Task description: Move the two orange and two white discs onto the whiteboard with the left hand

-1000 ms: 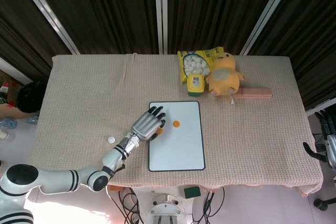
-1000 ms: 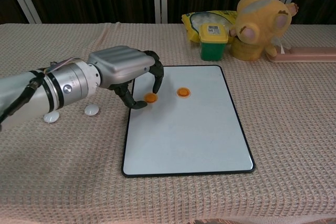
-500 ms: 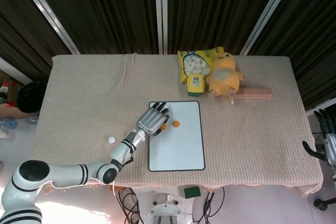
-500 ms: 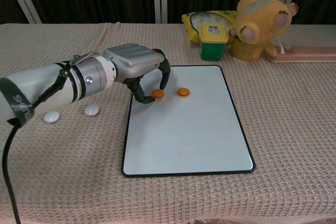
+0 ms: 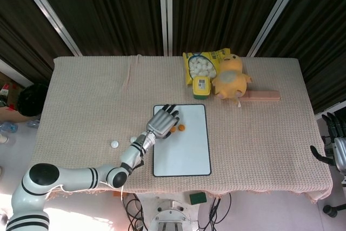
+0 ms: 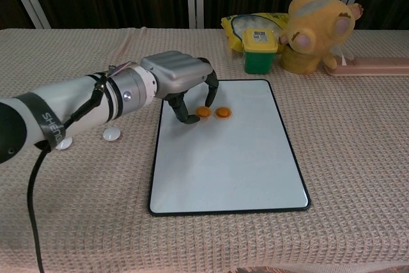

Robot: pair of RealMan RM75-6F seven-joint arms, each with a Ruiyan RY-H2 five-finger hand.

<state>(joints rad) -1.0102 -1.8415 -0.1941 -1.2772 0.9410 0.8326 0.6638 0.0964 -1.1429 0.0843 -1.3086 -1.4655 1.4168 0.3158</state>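
- Table (image 6: 358,158): covered with a beige woven cloth and carrying everything here. Plush toy (image 6: 316,27), snack bag (image 5: 201,63) and green jar (image 6: 260,49) are parked at 1 o'clock of the board, well apart from the work.
- Whiteboard (image 6: 223,171): lies flat mid-table, long side running away from the robot; most of its surface is bare.
- Left robot hand (image 6: 185,84): arched over the board's far-left corner, fingers curled down like a cage. One fingertip touches or nearly touches an orange disc; whether it pinches that disc I cannot tell. Posture reads as setting down or nudging.
- Right robot hand (image 5: 336,139): hangs off the table's right edge, idle; fingers look apart with nothing in them.
- Orange discs (image 6: 203,112): both on the board, side by side; the second (image 6: 222,112) lies free at 3 o'clock of the first.
- White discs (image 6: 112,133): two on the cloth at 9 o'clock of the board, not yet moved.
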